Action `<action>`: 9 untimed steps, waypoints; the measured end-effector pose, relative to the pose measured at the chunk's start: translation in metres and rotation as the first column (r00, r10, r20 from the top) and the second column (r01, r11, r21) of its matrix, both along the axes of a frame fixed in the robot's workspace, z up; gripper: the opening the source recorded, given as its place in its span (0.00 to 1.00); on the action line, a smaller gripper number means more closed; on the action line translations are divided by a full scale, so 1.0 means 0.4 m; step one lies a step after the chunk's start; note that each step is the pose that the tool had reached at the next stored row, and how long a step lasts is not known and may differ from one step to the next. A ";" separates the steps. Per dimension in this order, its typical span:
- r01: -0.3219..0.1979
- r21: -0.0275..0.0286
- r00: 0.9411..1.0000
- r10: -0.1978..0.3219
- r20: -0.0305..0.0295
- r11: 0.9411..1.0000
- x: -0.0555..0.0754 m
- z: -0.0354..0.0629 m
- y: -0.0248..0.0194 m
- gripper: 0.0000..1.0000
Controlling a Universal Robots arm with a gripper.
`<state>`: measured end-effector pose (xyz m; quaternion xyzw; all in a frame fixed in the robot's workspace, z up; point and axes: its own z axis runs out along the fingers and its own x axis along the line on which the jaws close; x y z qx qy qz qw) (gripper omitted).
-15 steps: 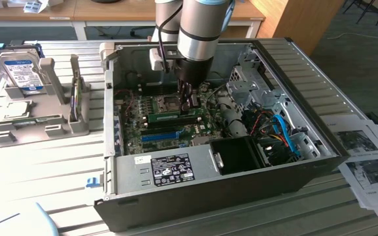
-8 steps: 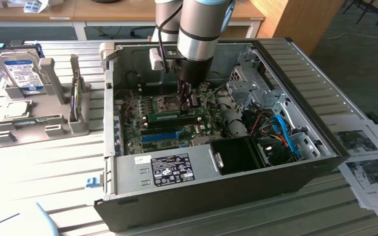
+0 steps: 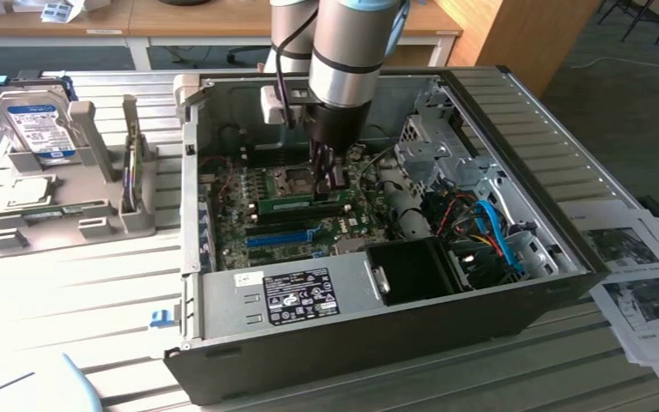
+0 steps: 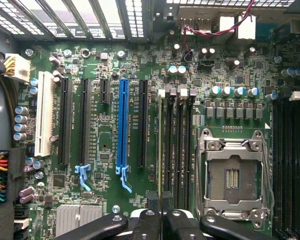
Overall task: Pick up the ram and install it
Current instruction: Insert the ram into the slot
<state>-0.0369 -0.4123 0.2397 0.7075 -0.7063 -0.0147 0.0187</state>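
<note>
The gripper (image 3: 332, 182) is down inside the open computer case (image 3: 559, 215), its fingers drawn close together and, as far as I can judge, clamped on the top edge of the ram (image 3: 295, 205). The green stick stands on edge along the bank of black memory slots (image 4: 177, 145), between the bare CPU socket (image 4: 231, 177) and the long blue expansion slot (image 4: 122, 125). Whether it is fully seated I cannot tell. From where I stand, doing this step well means keeping the stick upright and square to its slot and lining up its notch. The push should go straight down and evenly along the length, so that neither end rides up or the board bends. The grip sits toward one end of the stick, so a tilt is the thing to watch. Wires and a black fan shroud (image 3: 415, 270) crowd the case on the exterior view's right, leaving little room for sideways drift. The case rests on a pale slatted counter (image 3: 78, 292). To the exterior view's left a grey holder (image 3: 66, 223) props up a hard drive (image 3: 34, 124), and printed sheets (image 3: 638, 283) lie to the right. Beyond are wooden desks (image 3: 192, 21).
</note>
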 end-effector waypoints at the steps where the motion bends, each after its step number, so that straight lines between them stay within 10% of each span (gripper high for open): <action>1: 0.000 0.000 1.000 0.000 0.000 1.000 0.000 -0.001 0.000 0.11; 9: 0.000 -0.002 1.000 0.000 0.000 1.000 0.000 -0.007 0.000 0.11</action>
